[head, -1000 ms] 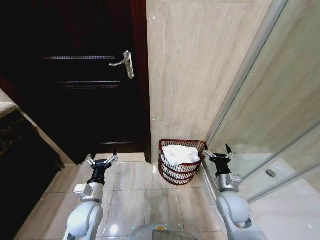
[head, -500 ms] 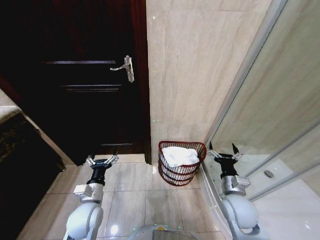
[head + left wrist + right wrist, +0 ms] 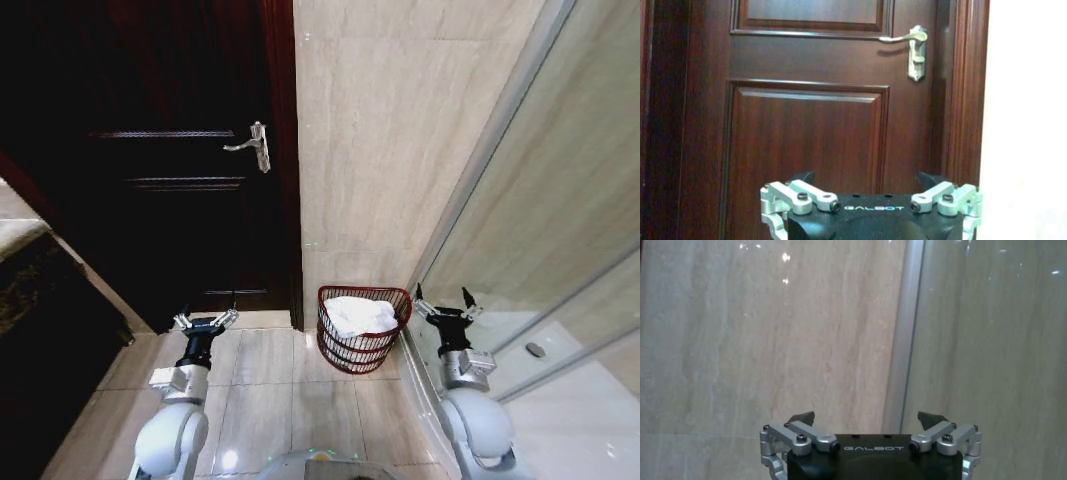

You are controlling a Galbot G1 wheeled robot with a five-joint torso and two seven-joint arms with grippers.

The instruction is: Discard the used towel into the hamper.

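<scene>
Your round, dark reddish-brown open-weave hamper (image 3: 362, 328) stands on the pale tiled floor (image 3: 270, 400) against the beige stone wall (image 3: 390, 150), a crumpled white towel (image 3: 360, 314) lying inside it. Your right hand (image 3: 441, 300) hovers just beside its rim, fingers spread wide and empty, near the glass shower screen (image 3: 560, 250). Your left hand (image 3: 205, 319), equally wide and empty, sits apart before the dark wooden door (image 3: 170, 170) with its silver lever handle (image 3: 910, 42).

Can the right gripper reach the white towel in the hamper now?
Probably yes. The right gripper is open and empty beside the hamper, whose top is uncovered, and the white towel lies on top. The glass panel leaves little room.
</scene>
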